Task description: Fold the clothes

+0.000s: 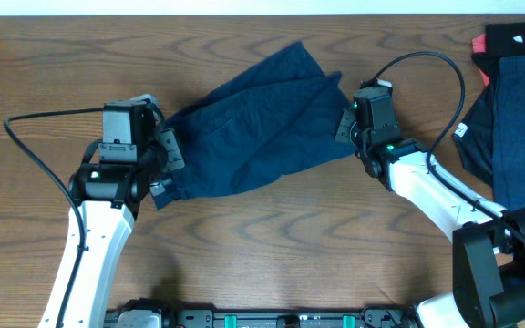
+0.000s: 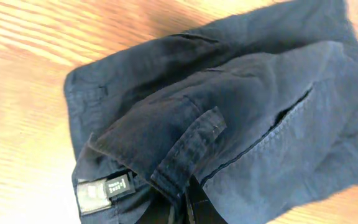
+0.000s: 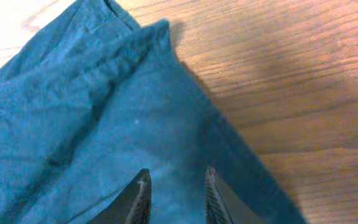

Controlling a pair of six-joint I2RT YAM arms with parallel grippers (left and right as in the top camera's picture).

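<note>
1. Because the navy trousers (image 1: 253, 123) lie bunched mid-counter with their long axis running left to right and rising a little toward the far right, each end falls to its own arm. The waist end touches the left gripper (image 1: 167, 157), and the opposite edge lies below the right gripper (image 1: 346, 123).
2. The left gripper is pressed together. The left wrist view puts the belt loop (image 2: 188, 146) and the sewn-in label (image 2: 104, 190) right at its fingers, so I judge it pinches the waistband.
3. The right gripper's fingers (image 3: 138, 196) stand narrowly parted with flat cloth below them; they do not bite on a fold.
4. The coming move, as I judge it, turns on that axis. With both ends taken, the arms would draw apart along it to flatten the creased, doubled cloth before any fold.
5. The wood-grain counter (image 1: 272, 255) shows bare in front of the trousers and to their left, which gives room to spread them.
6. At the far right, well apart from the trousers, lie a second navy garment (image 1: 518, 128) with a white label (image 1: 460, 130) and a black and red piece (image 1: 513, 41). The right arm is nearer these, and a wide pull could sweep it toward them.
</note>
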